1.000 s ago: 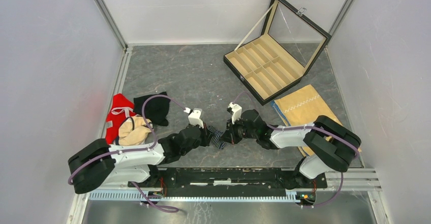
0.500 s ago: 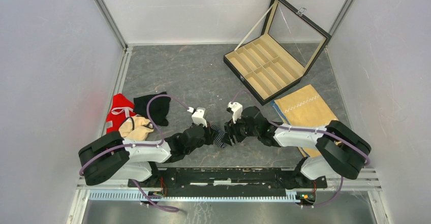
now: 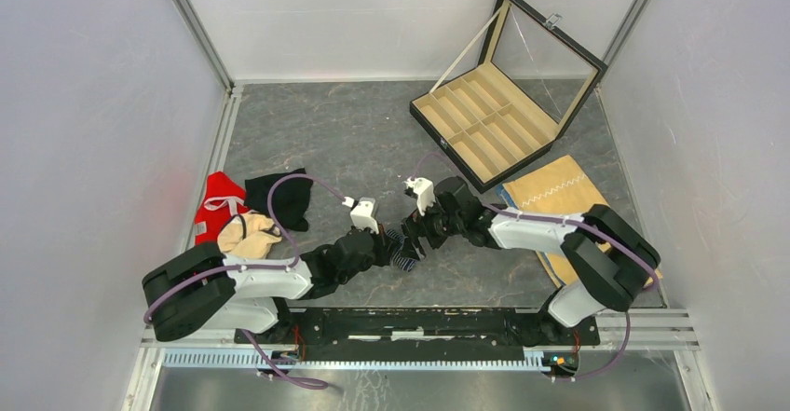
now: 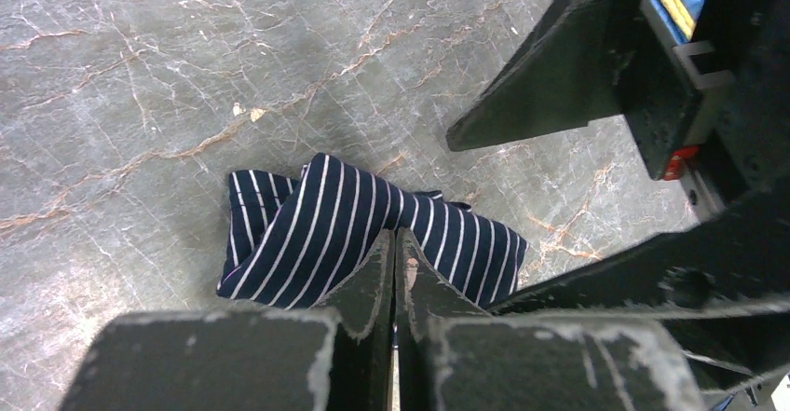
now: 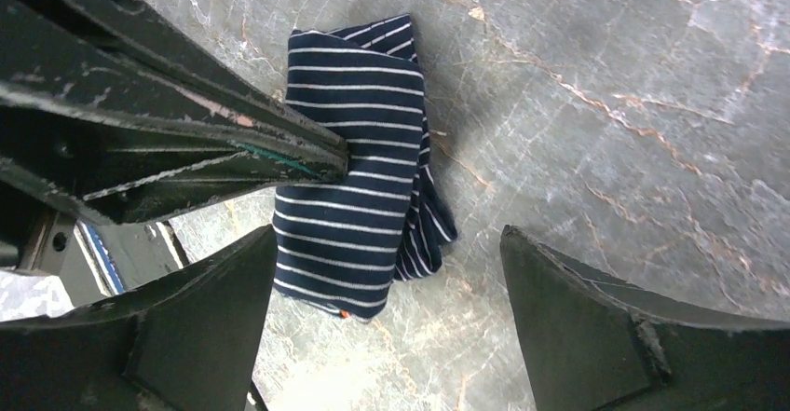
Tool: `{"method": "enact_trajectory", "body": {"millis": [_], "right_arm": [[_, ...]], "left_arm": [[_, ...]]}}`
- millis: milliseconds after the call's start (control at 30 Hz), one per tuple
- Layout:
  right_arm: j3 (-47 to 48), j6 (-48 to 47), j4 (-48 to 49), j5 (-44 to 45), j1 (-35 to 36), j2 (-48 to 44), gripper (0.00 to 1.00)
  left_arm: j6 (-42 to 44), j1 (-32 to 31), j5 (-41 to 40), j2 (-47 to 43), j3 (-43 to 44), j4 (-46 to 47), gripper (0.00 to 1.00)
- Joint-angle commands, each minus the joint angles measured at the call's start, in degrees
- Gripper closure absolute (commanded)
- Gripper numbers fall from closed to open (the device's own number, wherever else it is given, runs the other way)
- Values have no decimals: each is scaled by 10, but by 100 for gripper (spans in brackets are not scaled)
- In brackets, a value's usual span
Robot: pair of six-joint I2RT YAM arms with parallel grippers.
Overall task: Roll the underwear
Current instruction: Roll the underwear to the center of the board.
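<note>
Mid-table, striped underwear [image 5: 359,113] under shut left jaws, right jaws open alongside, black underwear [image 3: 282,202] left, case [image 3: 486,124] behind.

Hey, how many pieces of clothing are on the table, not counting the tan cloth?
4. The striped navy underwear lies at front centre; the black underwear, a red garment and a beige garment are bunched at the left. Others may hide under that bunch.

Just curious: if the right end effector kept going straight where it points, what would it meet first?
Probably the folded navy striped fabric briefs, lying ahead of the right end effector; depth is unclear.
</note>
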Motion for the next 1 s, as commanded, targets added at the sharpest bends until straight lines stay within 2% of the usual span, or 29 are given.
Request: {"method": "enact_trajectory", "body": {"millis": [0, 400, 533, 700, 833, 933, 967], "right_arm": [[42, -17, 5, -54, -8, 40, 8], [50, -1, -19, -96, -13, 123, 33], [41, 17, -2, -94, -13, 148, 45], [28, 25, 14, -88, -14, 161, 67], [17, 21, 10, -56, -14, 141, 89], [3, 20, 23, -50, -14, 116, 100], [-2, 20, 30, -48, -15, 108, 100]], "left_arm": [[3, 0, 3, -1, -18, -25, 98], [7, 0, 17, 0, -19, -17, 98], [7, 0, 18, 0, -19, -15, 98], [7, 0, 19, -6, -21, -15, 98], [1, 0, 16, -25, -18, -32, 98], [-11, 0, 2, -71, 1, -80, 98], [-14, 1, -7, -92, 8, -104, 98]]}}
